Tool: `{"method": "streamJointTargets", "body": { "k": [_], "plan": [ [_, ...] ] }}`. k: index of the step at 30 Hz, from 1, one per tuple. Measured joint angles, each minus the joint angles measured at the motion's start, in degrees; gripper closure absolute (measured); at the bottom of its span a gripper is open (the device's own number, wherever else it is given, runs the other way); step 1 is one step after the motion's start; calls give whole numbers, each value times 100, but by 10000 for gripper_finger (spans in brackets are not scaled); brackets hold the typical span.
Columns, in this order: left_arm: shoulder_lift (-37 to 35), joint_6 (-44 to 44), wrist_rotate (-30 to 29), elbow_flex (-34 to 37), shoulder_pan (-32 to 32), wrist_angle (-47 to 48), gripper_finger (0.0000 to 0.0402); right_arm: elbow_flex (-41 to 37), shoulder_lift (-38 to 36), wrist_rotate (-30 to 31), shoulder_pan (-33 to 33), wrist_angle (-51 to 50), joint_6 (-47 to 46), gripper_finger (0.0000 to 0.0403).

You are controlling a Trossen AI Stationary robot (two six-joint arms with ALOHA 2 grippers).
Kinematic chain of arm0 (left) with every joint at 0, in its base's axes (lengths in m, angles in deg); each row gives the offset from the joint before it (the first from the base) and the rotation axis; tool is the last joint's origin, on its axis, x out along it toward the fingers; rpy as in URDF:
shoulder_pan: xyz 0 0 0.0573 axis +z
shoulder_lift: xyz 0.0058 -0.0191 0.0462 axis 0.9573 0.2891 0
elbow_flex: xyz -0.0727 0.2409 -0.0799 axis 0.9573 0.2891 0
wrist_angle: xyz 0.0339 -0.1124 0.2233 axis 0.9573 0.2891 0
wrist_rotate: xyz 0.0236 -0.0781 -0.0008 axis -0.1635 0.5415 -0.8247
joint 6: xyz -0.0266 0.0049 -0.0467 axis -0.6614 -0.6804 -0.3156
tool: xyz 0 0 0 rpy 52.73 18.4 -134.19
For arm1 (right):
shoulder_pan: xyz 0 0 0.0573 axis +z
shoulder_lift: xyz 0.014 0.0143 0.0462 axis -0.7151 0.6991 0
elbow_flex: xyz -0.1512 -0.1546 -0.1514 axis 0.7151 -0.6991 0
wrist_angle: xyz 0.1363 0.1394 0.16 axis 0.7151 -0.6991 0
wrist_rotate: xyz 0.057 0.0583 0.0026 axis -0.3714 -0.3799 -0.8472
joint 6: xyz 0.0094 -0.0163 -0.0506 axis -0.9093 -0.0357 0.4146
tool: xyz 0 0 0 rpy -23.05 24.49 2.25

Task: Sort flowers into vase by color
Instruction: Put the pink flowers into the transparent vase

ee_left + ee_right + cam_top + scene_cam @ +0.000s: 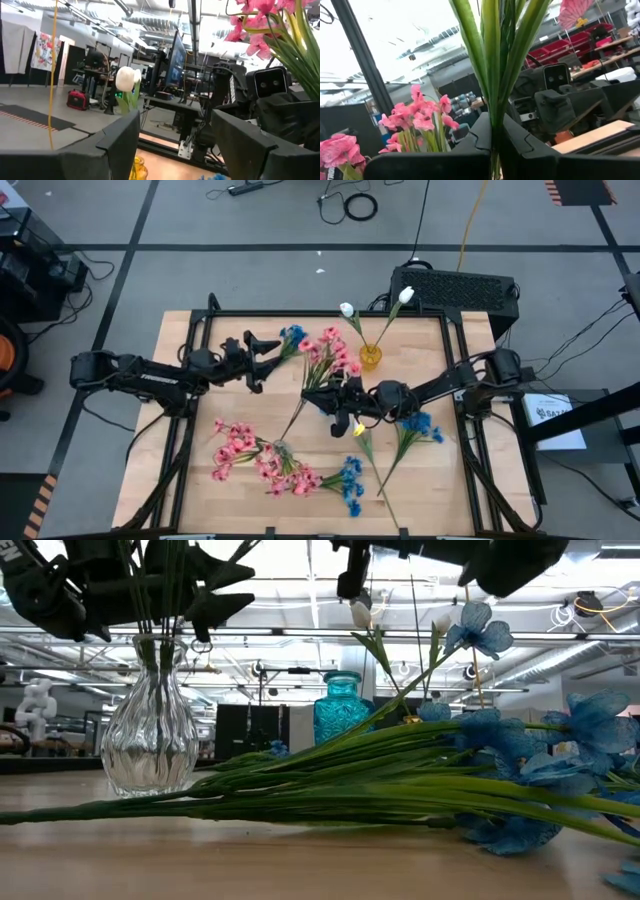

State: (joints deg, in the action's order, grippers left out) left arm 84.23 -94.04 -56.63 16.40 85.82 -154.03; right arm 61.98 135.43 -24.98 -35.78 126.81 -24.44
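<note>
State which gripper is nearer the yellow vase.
Right. The right gripper sits just in front of the yellow vase, clamped on a pink spray. The left gripper hangs open farther off, to its left.

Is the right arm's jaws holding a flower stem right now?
Yes, the right gripper has its jaws shut on the green stems of a pink flower spray, which rise straight up from between them in the right wrist view.

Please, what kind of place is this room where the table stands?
Probably a robotics lab or workshop. Cables lie loose on the grey floor, ducts and lights hang from an open ceiling, and desks with a monitor stand behind the wooden table.
</note>
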Motion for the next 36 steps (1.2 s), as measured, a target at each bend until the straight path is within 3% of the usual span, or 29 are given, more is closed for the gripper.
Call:
{"method": "streamJointTargets", "body": {
  "k": [7,36],
  "plan": [
    [0,-4,-126,0,0,8,150,125,360,-20,0,294,-49,401],
    [0,146,-143,0,11,8,150,135,364,-230,76,-255,240,401]
  ]
}}
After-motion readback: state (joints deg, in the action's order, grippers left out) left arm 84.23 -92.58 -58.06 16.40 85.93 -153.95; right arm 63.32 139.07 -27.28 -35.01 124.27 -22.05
